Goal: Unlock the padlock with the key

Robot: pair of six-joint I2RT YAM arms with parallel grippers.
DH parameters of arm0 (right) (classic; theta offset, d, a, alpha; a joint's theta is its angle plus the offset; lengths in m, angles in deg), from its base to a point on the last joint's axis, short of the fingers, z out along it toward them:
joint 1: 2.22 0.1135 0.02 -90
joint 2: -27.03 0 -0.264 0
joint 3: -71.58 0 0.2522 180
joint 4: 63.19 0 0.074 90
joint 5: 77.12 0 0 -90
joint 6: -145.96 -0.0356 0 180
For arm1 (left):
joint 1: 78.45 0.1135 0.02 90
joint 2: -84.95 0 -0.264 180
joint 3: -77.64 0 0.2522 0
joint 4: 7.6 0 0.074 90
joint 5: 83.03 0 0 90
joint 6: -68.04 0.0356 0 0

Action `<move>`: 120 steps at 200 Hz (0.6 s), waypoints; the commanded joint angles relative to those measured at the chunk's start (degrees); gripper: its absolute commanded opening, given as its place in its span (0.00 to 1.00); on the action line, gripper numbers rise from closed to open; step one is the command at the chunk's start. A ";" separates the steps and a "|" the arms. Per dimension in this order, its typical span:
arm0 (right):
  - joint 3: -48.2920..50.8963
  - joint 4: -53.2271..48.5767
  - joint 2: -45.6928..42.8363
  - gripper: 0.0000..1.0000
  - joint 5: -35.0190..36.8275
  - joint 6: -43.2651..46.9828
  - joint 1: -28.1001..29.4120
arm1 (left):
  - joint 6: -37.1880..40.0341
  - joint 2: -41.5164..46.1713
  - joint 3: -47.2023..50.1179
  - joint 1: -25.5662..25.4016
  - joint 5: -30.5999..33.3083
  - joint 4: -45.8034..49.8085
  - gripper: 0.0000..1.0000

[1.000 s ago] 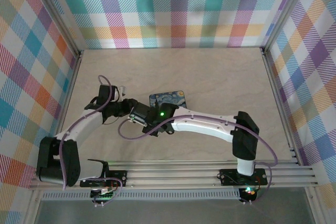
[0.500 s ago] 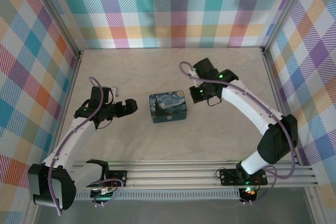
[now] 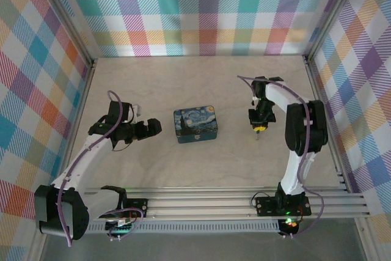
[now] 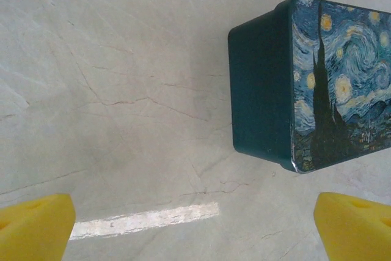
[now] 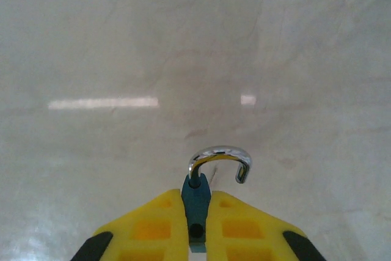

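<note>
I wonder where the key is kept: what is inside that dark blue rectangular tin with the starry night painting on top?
The dark blue starry-night tin has its lid shut, so its inside is hidden. Nothing rests on the painted lid.

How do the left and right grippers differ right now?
The left gripper is open and empty; the right gripper is shut on the blue padlock, whose shackle has one end free. The left gripper sits close beside the painted tin; the right gripper is farther off on the tin's other side. Both have yellow fingers.
</note>
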 commanded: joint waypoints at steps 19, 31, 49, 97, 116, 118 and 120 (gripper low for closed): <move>-5.82 -2.86 -1.45 0.38 -0.73 -0.57 0.59 | 1.26 1.74 -3.14 -0.43 0.90 3.87 1.00; -6.95 -3.35 -2.56 0.46 -1.15 -0.27 0.59 | 1.94 2.07 -4.53 -0.40 1.38 4.87 1.00; -7.72 -3.22 -5.34 0.52 -1.38 0.12 0.60 | 4.23 2.01 -7.42 -0.35 2.92 6.90 1.00; -1.95 5.44 -17.94 0.97 0.99 0.10 0.59 | 10.60 -0.70 -18.36 -0.37 15.03 10.40 1.00; 6.37 16.41 -26.86 1.00 6.23 -1.36 0.57 | 12.85 1.40 -17.75 -0.26 19.59 5.10 1.00; 7.72 17.86 -28.08 1.00 6.72 -1.44 0.57 | 13.04 1.74 -17.39 -0.26 19.98 4.29 1.00; 8.85 19.46 -29.18 1.00 7.27 -1.44 0.59 | 13.21 2.13 -16.84 -0.30 20.60 3.88 1.00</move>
